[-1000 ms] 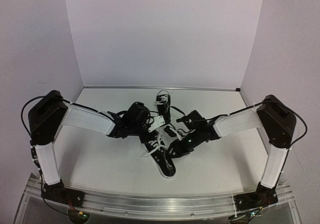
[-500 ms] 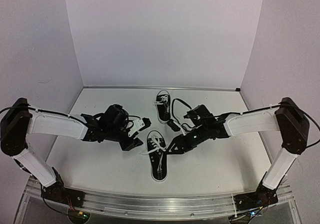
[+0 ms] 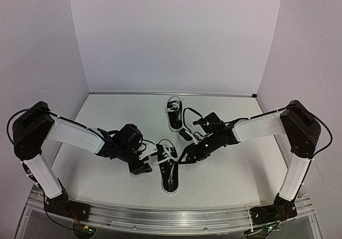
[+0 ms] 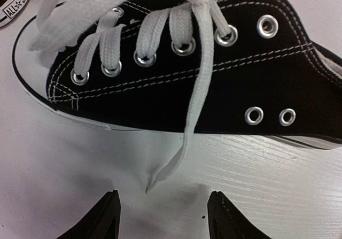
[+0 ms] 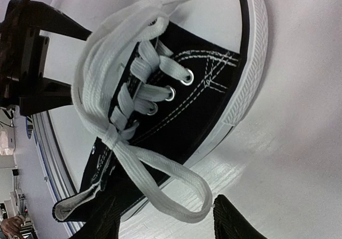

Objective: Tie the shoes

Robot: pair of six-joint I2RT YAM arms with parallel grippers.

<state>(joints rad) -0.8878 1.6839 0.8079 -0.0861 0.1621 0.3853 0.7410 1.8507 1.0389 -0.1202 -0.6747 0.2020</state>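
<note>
Both the left fingers [image 4: 104, 223] and right fingers [image 5: 232, 223] are hanging open beside the near sneaker [image 3: 168, 167]. Its bow [image 5: 115, 137] is looking tied, so I'm guessing its lace loops need grabbing next.

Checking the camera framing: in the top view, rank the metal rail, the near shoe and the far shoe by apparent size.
1. metal rail, largest.
2. near shoe, next.
3. far shoe, smallest, though distance from the camera may explain that; they look like a pair.

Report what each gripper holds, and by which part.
Nothing. Both the left gripper and right gripper stand open beside the near shoe, its laces free.
</note>
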